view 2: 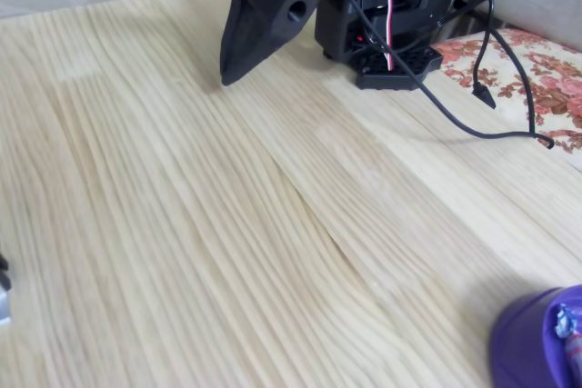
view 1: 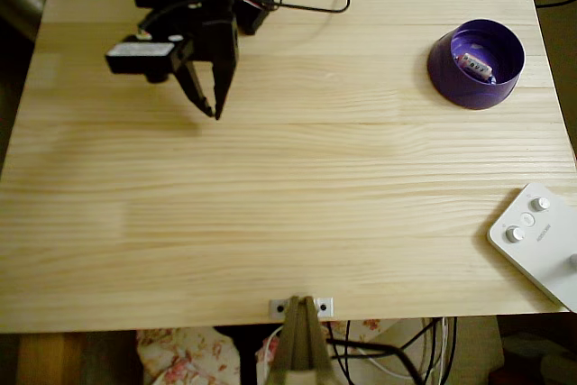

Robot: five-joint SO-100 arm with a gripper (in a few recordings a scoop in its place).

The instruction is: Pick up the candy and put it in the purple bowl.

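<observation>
— Where are we, would you say?

— We take it for a room in a home made into a hobby bench. We see a pale pine table with floral cloth beyond its far right edge in the fixed view, and more of that cloth under the near edge from overhead.

— And the bench part?

— We note loose black cables trailing past the far edge, a clamp gripping the near edge, and a white box with knobs at the near right corner.
</observation>
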